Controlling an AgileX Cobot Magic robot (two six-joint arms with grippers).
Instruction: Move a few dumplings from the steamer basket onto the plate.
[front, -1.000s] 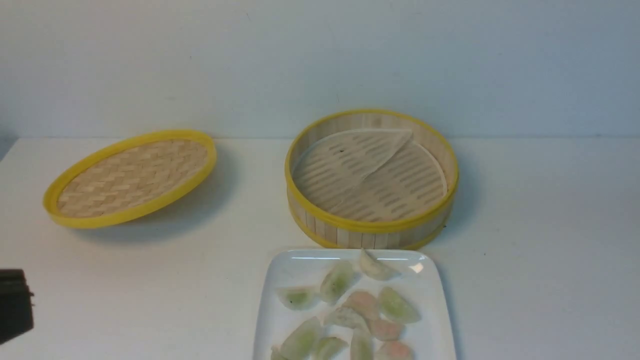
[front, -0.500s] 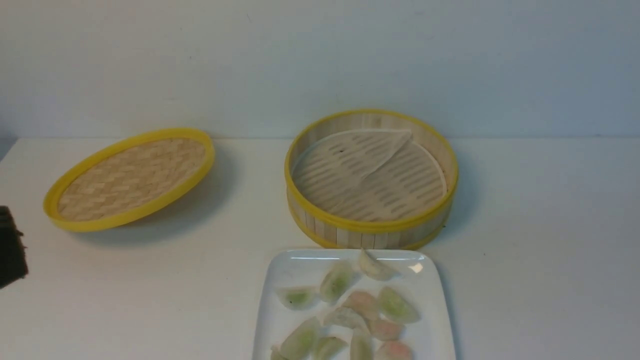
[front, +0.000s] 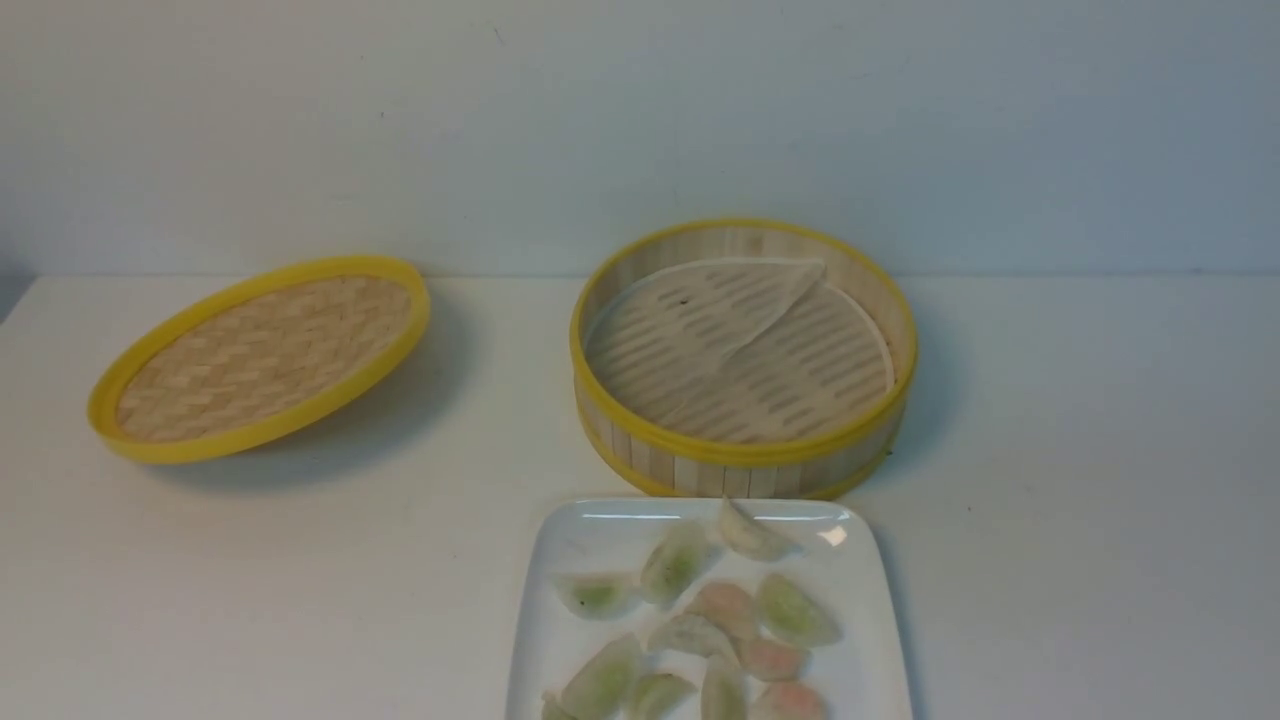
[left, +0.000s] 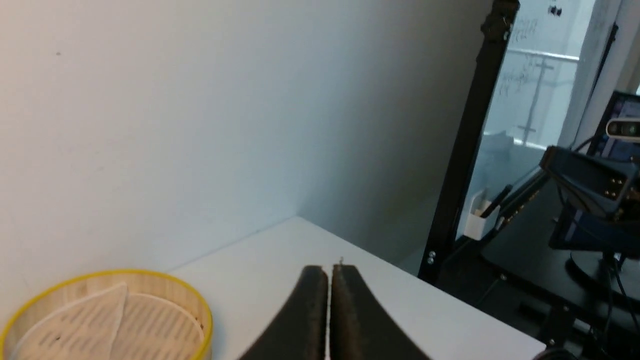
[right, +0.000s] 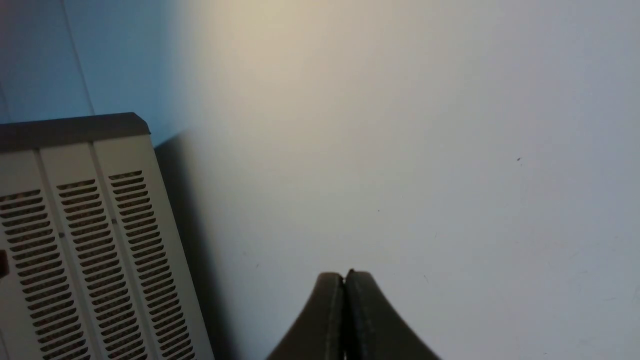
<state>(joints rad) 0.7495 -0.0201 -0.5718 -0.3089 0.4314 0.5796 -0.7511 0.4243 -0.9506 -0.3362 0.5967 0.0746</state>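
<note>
The white square plate (front: 560, 565) sits at the near edge of the table (front: 1050, 500), its near side cut off by the frame. The dumplings (front: 725, 607) lie clustered on it, the nearest ones cropped. Just beyond stands the steamer basket (front: 740, 458), its pale liner folded over. A woven lid (front: 262, 355) lies well apart to the left. Only the wrist views show the left gripper (left: 329, 274) and right gripper (right: 345, 278), each with jaws pressed together, holding nothing. The right wrist view alone shows a vented beige box (right: 75, 250).
</note>
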